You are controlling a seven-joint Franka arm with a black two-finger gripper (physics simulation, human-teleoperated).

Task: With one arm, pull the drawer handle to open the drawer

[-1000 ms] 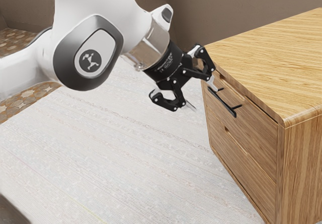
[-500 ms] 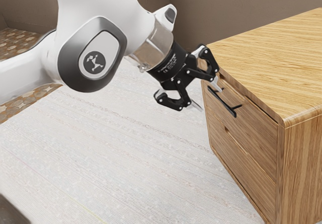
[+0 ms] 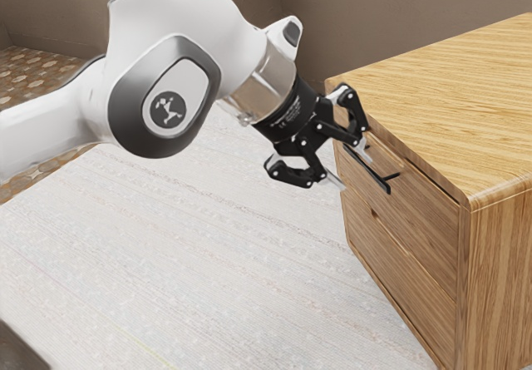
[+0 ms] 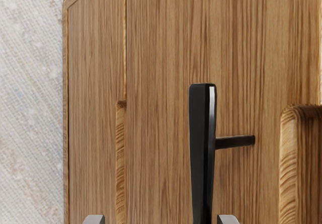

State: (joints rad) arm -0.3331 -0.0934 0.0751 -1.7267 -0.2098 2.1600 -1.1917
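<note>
Lining up on the drawer handle (image 3: 371, 175), at four o'clock from the gripper (image 3: 349, 162) in the exterior view, I hold it spread wide, grasping nothing. Next: advance, clamp, pull toward eight o'clock.

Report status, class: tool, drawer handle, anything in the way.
Tool open, straddling drawer handle, not gripping. Drawer looks shut. No obstruction seen.
</note>
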